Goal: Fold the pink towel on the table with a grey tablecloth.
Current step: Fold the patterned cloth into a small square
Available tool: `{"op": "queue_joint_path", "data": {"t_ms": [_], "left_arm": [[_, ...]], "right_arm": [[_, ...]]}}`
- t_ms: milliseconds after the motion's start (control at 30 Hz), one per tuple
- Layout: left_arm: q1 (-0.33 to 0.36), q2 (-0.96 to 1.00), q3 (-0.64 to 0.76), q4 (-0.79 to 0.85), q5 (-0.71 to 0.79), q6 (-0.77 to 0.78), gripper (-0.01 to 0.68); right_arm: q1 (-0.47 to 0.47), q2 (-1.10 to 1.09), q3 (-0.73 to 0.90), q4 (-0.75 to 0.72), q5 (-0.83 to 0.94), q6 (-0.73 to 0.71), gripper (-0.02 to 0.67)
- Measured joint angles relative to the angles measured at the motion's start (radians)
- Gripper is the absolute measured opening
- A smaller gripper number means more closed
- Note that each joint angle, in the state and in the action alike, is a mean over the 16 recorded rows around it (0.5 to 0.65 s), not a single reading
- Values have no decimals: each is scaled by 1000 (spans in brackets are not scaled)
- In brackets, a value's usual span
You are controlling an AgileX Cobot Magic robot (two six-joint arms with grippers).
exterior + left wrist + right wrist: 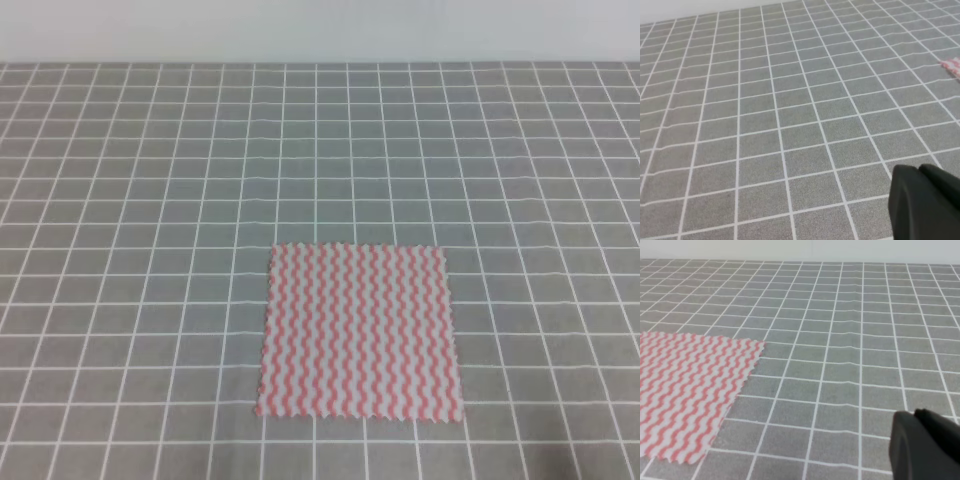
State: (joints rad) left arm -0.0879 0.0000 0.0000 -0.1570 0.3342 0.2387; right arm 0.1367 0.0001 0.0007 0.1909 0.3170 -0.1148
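The pink towel [360,330] lies flat and unfolded on the table with a grey tablecloth [150,200], near the front middle. Neither gripper appears in the exterior high view. In the left wrist view only a corner of the towel [951,65] shows at the right edge, and a black part of my left gripper [925,202] fills the bottom right corner, well away from the towel. The right wrist view has the towel [690,390] at the left, with a black part of my right gripper [925,445] at the bottom right, apart from it. The fingertips are in frame in both wrist views.
A pale wall [320,30] runs behind the table's far edge. The white-gridded grey cloth stretches on every side of the towel, with slight wrinkles in it.
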Motion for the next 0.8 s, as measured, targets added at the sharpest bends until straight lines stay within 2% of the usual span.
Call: {"op": "queue_joint_path", "data": {"t_ms": [800], "left_arm": [[0,0,0,0,0,0,-4]], "right_arm": [[0,0,0,0,0,0,-17]]}}
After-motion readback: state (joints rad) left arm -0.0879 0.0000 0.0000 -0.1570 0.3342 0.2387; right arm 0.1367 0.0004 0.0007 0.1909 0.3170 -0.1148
